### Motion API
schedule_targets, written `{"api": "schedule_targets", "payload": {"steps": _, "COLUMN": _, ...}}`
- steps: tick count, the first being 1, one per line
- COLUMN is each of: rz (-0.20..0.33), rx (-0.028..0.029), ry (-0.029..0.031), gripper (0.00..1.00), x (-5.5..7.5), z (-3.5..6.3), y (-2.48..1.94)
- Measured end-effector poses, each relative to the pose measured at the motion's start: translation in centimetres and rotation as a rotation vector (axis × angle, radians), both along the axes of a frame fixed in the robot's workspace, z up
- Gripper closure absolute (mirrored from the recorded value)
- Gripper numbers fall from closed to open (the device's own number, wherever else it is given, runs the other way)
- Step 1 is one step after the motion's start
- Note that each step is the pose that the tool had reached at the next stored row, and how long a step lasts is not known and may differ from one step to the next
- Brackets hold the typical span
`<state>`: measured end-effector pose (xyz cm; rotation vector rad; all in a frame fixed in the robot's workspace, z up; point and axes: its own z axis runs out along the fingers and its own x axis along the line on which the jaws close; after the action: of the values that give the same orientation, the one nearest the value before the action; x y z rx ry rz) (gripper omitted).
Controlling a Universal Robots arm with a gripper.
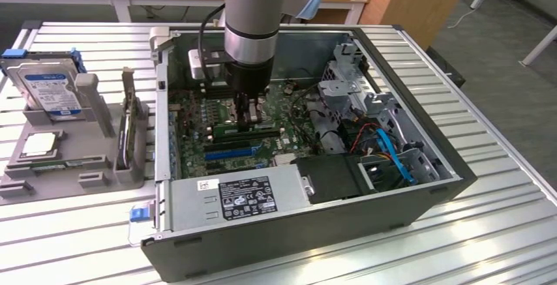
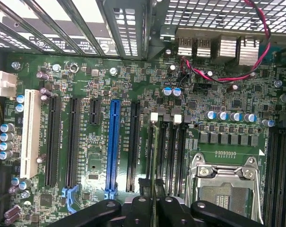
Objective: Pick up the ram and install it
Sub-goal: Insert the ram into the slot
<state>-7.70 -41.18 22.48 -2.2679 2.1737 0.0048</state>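
Note:
My gripper (image 1: 252, 119) reaches straight down into the open computer case (image 1: 452, 167), over the memory slots (image 2: 169, 151) of the green motherboard (image 2: 91, 80). Its two dark fingers stand close together, shut on the ram (image 2: 155, 156). In the wrist view the ram appears edge-on as a thin line running along one slot, between the white clips. From the exterior view the ram (image 1: 261, 128) is a short green strip right under the fingertips, level with the slots. Whether it is fully seated I cannot tell.
On the exterior view's left, a grey holder (image 1: 100, 167) carries a hard drive (image 1: 48, 89), a square CPU chip (image 1: 39, 143) and another upright stick (image 1: 130, 132). Inside the case are the power supply (image 1: 235, 197), the drive cage with blue cables (image 1: 392, 158) and the CPU socket (image 2: 223, 189).

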Motion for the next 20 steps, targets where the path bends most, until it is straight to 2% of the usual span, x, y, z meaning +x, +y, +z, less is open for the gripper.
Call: {"api": "schedule_targets", "payload": {"steps": 20, "rz": 0.003, "rx": -0.0002, "ry": 0.0006, "gripper": 0.87, "x": 0.01, "z": -0.13, "y": -0.01}}
